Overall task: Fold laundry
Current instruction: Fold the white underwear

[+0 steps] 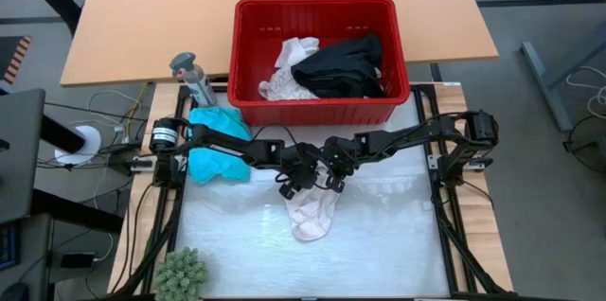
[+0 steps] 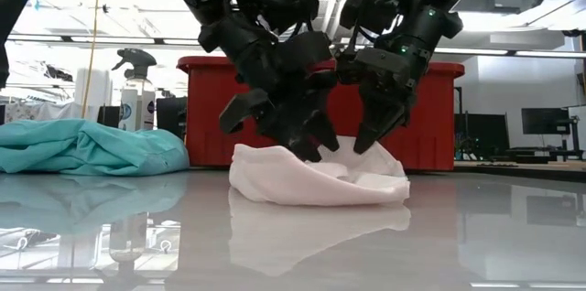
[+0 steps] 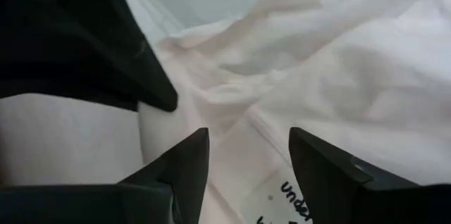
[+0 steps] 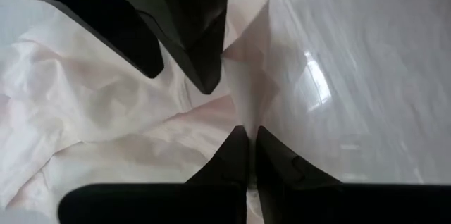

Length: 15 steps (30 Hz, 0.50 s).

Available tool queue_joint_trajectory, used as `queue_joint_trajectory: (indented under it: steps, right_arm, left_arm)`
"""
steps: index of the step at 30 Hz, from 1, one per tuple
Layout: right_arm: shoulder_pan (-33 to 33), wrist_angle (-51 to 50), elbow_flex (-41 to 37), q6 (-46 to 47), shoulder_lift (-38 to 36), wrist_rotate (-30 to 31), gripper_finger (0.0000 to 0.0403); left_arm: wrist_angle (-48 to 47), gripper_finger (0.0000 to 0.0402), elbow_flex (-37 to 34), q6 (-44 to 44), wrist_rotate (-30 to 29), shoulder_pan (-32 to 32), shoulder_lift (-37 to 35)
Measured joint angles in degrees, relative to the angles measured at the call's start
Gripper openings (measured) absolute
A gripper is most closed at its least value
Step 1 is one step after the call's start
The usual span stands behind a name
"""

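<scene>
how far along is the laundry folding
Early. Nothing looks neatly folded: the teal garment lies bunched at the table's left. In hand: the white garment mid-table, right gripper pinching its edge, left gripper open just above it. Left: black and white pieces in the basket.

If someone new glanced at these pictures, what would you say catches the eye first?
Probably the two dark arms meeting at mid-table over a white garment, the left gripper open above it and the right gripper shut on its fabric. Next comes the bright red basket behind them at the table's far edge, holding black and white clothes. A teal garment lies crumpled under the left arm.
</scene>
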Motion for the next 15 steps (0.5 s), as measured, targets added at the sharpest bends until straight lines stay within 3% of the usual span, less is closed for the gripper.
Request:
queue_joint_trajectory:
  steps: [15]
  right_arm:
    - [0.04,-0.51,-0.02,-0.50,-0.04,-0.21,0.0040]
  left_arm:
    - [0.12,0.0173,0.02,6.06,2.88,0.02,0.28]
